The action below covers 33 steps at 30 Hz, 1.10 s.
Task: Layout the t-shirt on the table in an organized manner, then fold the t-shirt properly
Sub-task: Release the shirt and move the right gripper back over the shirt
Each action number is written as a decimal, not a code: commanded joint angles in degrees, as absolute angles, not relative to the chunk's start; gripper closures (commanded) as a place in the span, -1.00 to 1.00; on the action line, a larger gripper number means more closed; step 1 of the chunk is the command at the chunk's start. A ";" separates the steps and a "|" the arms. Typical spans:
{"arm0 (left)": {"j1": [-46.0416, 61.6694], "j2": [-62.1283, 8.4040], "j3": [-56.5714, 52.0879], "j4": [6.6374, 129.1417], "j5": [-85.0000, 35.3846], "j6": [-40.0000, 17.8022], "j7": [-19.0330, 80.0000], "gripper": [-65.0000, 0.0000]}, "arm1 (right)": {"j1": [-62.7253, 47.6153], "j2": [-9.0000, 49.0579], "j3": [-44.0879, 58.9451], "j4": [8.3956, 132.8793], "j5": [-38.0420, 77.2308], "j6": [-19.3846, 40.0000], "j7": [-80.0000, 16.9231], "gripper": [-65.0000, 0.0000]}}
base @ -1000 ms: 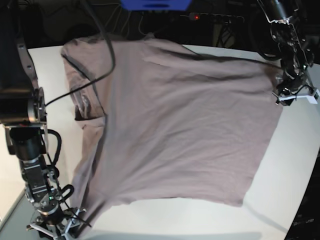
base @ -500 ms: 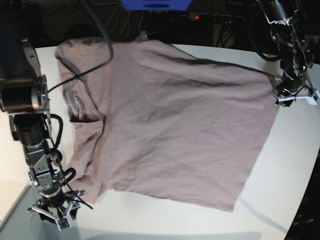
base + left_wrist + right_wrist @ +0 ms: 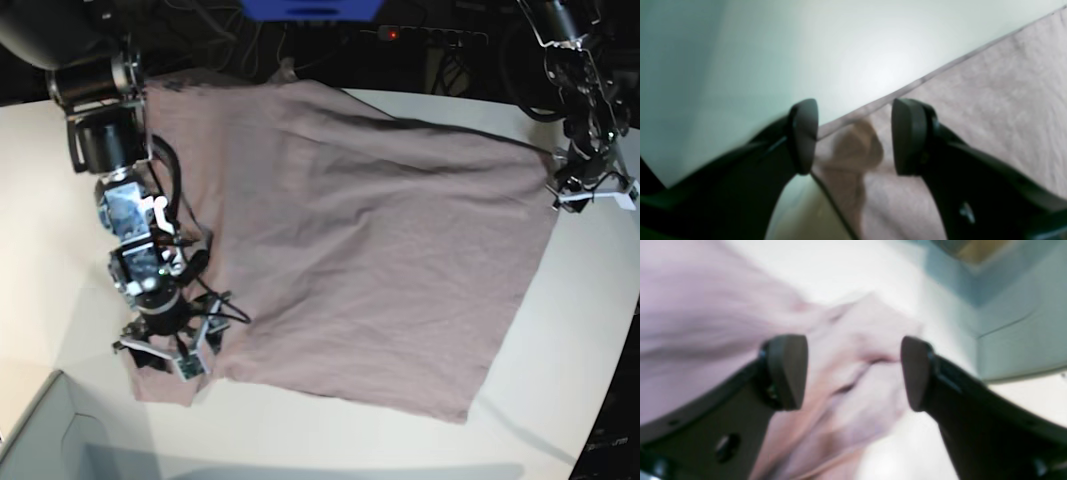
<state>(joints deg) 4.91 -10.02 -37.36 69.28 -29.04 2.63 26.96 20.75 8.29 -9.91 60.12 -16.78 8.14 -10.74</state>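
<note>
Blue object (image 3: 311, 9) at the top edge of the base view, cut off by the frame; only its lower part shows. Just right of it, a dark power strip (image 3: 425, 36) with a small red light (image 3: 394, 35) lit at its left end. Black cables (image 3: 215, 22) lie tangled in the dark area to the left of the blue object. Pale grey box corner (image 3: 45, 435) at the bottom left.

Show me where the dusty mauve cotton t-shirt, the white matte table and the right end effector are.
Dusty mauve cotton t-shirt (image 3: 370, 250), base view, middle of the spread body.
White matte table (image 3: 580, 330), base view, bare top beside the shirt.
Right end effector (image 3: 853, 373), right wrist view, midway between its open fingertips.
</note>
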 commanded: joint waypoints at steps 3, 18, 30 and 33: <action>4.09 -11.74 -37.85 67.30 -29.23 2.59 25.89 -0.06 | 17.36 5.93 -9.63 69.05 -16.75 8.48 -17.19 -0.50; 3.65 -11.74 -37.76 66.95 -29.49 2.51 25.89 -0.06 | 1.80 1.98 -3.65 84.26 -16.84 8.22 -31.87 -0.30; 3.21 -11.38 -37.76 66.95 -29.32 2.51 25.89 -0.06 | 0.48 2.24 -3.56 81.45 -17.01 8.22 -31.25 -0.23; 3.21 -11.38 -37.76 66.95 -29.49 2.51 25.89 -0.06 | 1.10 2.33 -3.82 79.52 -17.01 8.22 -31.25 -0.23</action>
